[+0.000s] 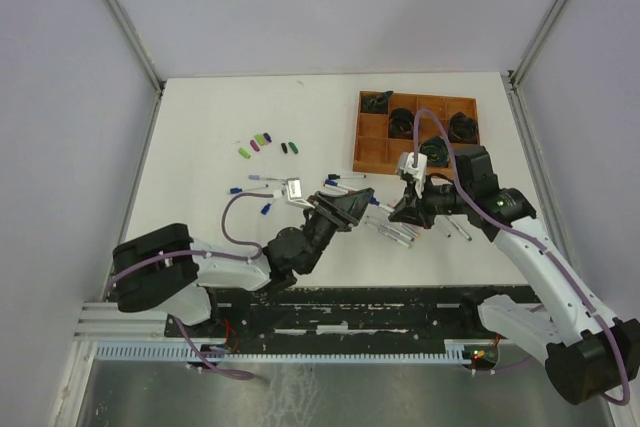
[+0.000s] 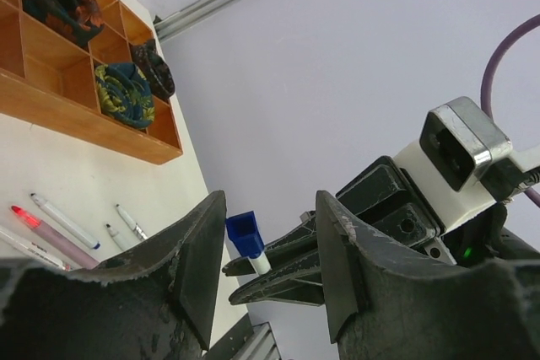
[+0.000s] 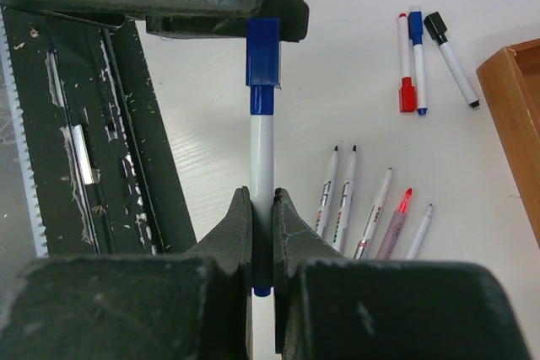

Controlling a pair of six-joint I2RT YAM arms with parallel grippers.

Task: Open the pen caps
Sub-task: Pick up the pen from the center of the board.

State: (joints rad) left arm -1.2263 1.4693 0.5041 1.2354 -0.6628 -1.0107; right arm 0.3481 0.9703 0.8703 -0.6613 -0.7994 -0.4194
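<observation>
My right gripper (image 3: pixel 262 200) is shut on the white barrel of a blue pen (image 3: pixel 261 149), held above the table. The pen's blue cap (image 3: pixel 262 52) points toward my left gripper (image 1: pixel 372 199). In the left wrist view the blue cap (image 2: pixel 245 233) stands between that gripper's jaws, close to the left finger (image 2: pixel 198 250), with a clear gap to the right one. The left gripper (image 2: pixel 270 208) is open around the cap. Several loose pen caps (image 1: pixel 262 143) lie at the back left of the table.
Several uncapped pens (image 3: pixel 363 200) lie on the table below my right gripper, and three capped ones (image 3: pixel 418 56) lie farther off. The brown compartment tray (image 1: pixel 368 152) holds dark bundles at the back right. More pens (image 1: pixel 255 192) lie left of the grippers.
</observation>
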